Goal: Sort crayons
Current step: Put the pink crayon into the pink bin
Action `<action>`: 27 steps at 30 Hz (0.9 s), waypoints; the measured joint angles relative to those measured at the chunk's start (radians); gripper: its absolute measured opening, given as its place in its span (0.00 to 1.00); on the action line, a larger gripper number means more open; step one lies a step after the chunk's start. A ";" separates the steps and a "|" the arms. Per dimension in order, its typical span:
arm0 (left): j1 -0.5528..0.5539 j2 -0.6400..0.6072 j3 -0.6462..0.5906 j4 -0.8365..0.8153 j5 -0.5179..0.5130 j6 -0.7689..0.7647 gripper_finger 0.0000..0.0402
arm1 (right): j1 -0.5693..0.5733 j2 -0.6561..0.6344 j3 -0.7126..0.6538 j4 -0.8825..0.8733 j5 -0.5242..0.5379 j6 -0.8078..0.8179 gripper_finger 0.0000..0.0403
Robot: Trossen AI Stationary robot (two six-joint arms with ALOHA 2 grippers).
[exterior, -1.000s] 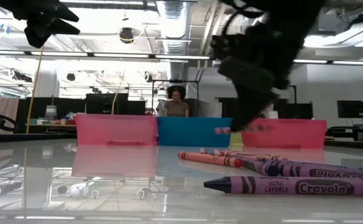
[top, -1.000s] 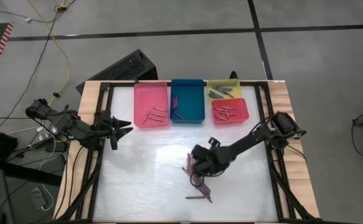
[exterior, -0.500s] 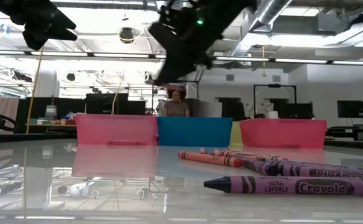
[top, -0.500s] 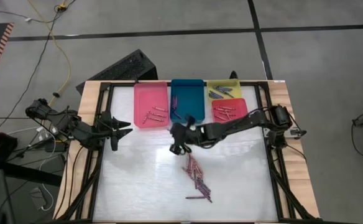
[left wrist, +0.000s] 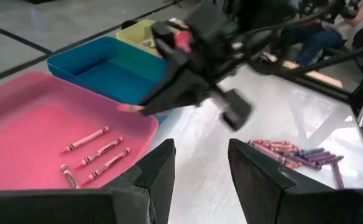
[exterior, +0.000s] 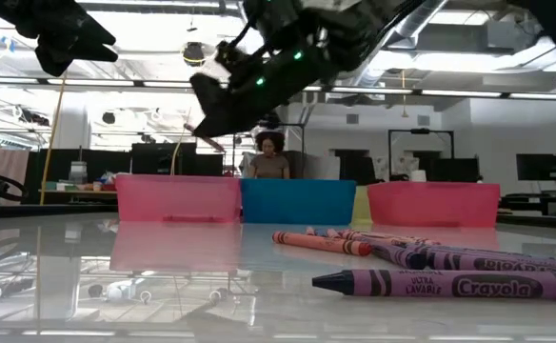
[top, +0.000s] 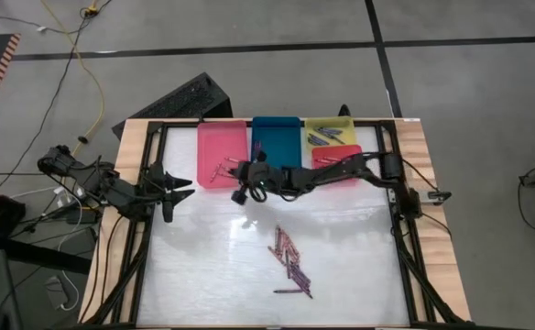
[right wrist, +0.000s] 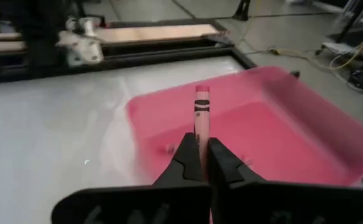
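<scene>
Above the pink tray (right wrist: 306,134), right claw (right wrist: 199,152) pinches 1 pink crayon (right wrist: 201,118).

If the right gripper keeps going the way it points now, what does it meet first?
Most likely the pink tray: the right gripper, shut on a pink crayon, points over its near rim toward the floor inside. Depth is uncertain.

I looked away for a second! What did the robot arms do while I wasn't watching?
The right pincer left the crayon pile in the middle of the table and swung across to the pink tray, shut on a pink crayon it carries there. The left pincer stayed waiting at the table's left edge. The trays and the pile of loose crayons did not move.
</scene>
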 joint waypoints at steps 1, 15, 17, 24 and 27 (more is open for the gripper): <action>0.000 -0.004 0.000 -0.001 0.000 -0.004 0.35 | -0.012 0.022 0.029 0.018 -0.004 -0.003 0.00; 0.000 -0.016 0.000 -0.028 0.019 -0.027 0.35 | -0.097 0.147 0.146 0.007 -0.058 -0.021 0.00; 0.000 -0.017 0.000 -0.030 0.024 -0.033 0.35 | -0.098 0.154 0.143 -0.011 -0.069 -0.021 0.00; 0.000 -0.017 0.000 -0.028 0.023 -0.036 0.35 | -0.101 0.166 0.145 -0.006 -0.072 -0.020 0.00; 0.000 -0.017 0.000 -0.028 0.023 -0.037 0.35 | -0.102 0.166 0.145 -0.005 -0.072 -0.020 0.00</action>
